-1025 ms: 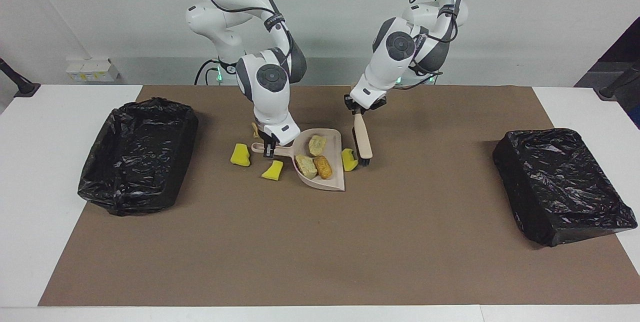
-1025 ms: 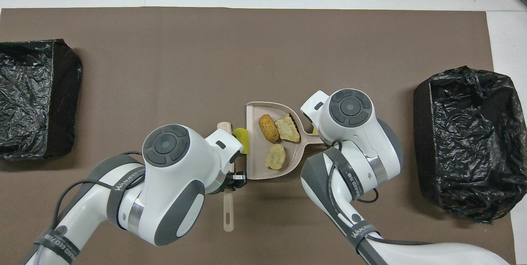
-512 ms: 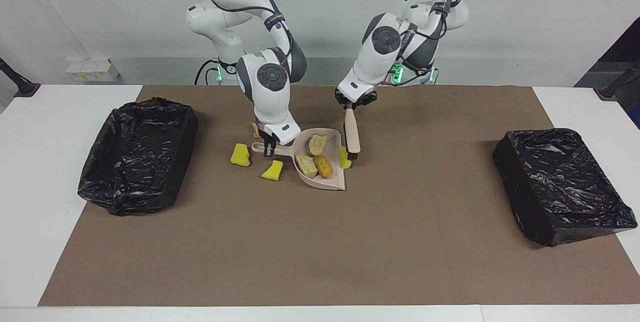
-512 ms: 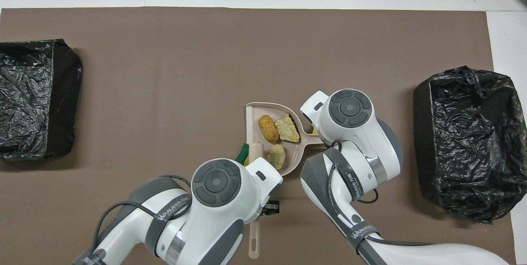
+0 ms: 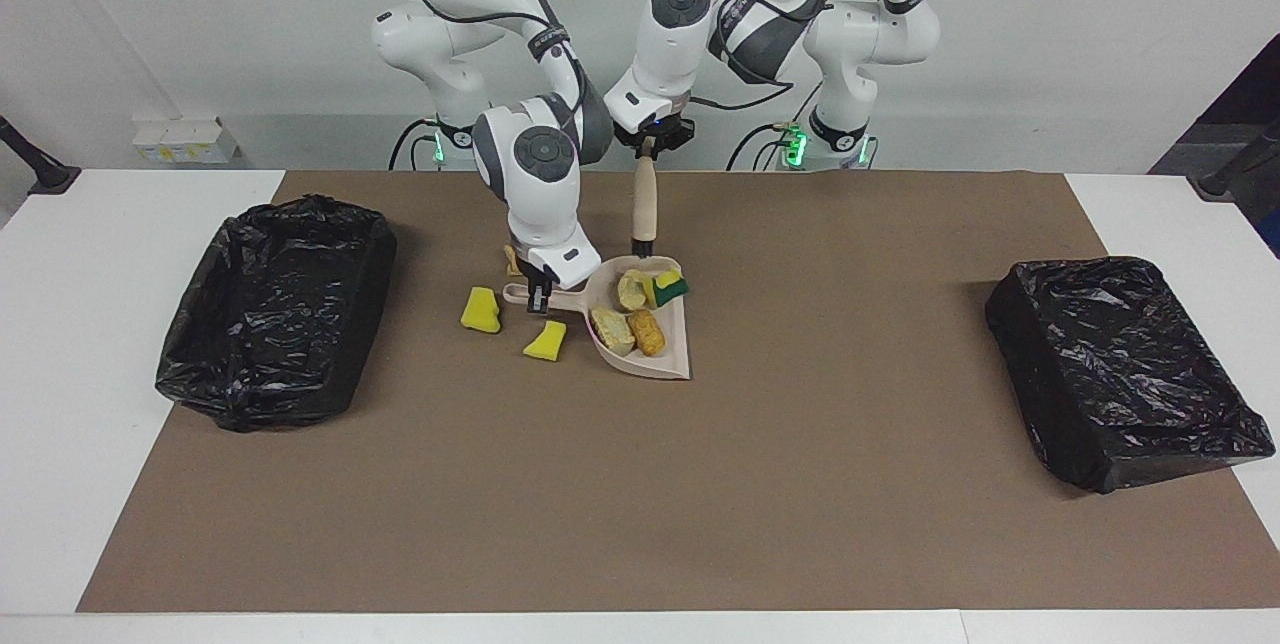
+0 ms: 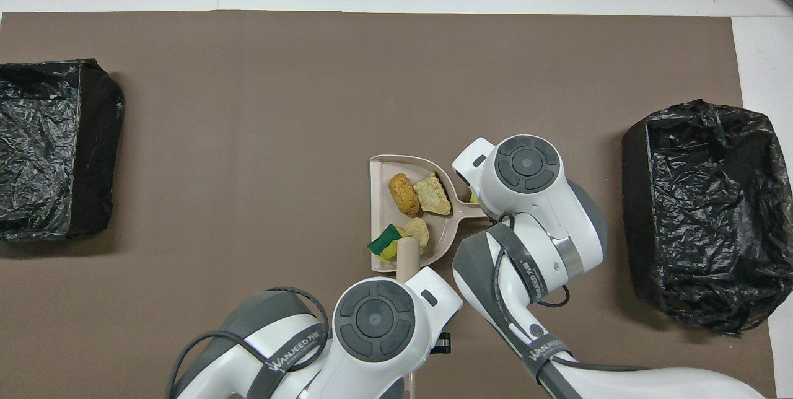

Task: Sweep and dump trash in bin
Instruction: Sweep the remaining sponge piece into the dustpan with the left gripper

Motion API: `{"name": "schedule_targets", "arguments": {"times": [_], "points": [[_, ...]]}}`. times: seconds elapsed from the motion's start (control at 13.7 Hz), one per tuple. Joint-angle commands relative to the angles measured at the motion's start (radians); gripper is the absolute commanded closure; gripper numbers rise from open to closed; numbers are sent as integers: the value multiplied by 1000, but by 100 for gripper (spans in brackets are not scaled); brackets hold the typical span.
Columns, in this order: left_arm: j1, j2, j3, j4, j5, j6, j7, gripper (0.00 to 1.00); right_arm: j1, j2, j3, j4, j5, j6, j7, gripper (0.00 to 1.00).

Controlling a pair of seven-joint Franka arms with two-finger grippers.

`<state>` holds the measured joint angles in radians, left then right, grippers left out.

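Note:
The beige dustpan point(image 5: 668, 362) lies on the brown mat, also seen in the overhead view point(image 6: 380, 175). It holds three bread-like lumps point(image 5: 633, 290) point(image 6: 404, 193) and a yellow-green sponge point(image 5: 668, 285) point(image 6: 385, 244) at its open edge. My right gripper point(image 5: 540, 296) is shut on the dustpan's handle. My left gripper point(image 5: 655, 144) is shut on the brush point(image 5: 645, 199) point(image 6: 407, 256), which is held roughly level, bristles just above the pan's edge nearest the robots. Two yellow sponge chunks point(image 5: 481, 310) point(image 5: 545, 341) lie on the mat beside the handle. A tan scrap point(image 5: 511, 259) shows beside the right wrist.
A black-lined bin point(image 5: 275, 309) point(image 6: 700, 213) stands at the right arm's end of the table. Another black-lined bin point(image 5: 1120, 369) point(image 6: 56, 145) stands at the left arm's end. The brown mat point(image 5: 640, 504) covers the middle.
My left gripper has swept the brush across the pan's mouth, then lifted it and drawn it toward the robots. The yellow-green sponge has moved from the mat into the dustpan. The right gripper has not moved.

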<state>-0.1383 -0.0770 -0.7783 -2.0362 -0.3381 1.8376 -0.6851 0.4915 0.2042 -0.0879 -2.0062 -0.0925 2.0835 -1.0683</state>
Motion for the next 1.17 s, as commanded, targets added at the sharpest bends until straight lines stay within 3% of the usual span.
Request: {"name": "schedule_targets", "arguments": {"times": [0.0,0.44,0.59,0.73,0.95,1.1], "points": [[-1,-53,13,8,-13,-90,-14,100,-37,-31,5,-26,13,-6,-21,100],[152,-89,47,-19,34,-185,-8,100,-86,-58,7,-20,85,-26,-82,100],[215,-81,45,-48,34,-114,28,100,-120,-65,5,-14,193,-42,-171,100],[236,-60,45,-85,34,-28,50,100,-132,-65,5,-14,203,-43,-189,100],[264,-56,44,-116,34,-6,99,100,-163,-87,5,-8,275,-69,-234,100],[247,-63,42,-147,34,11,105,100,-238,-114,5,4,365,-109,-313,100]]}}
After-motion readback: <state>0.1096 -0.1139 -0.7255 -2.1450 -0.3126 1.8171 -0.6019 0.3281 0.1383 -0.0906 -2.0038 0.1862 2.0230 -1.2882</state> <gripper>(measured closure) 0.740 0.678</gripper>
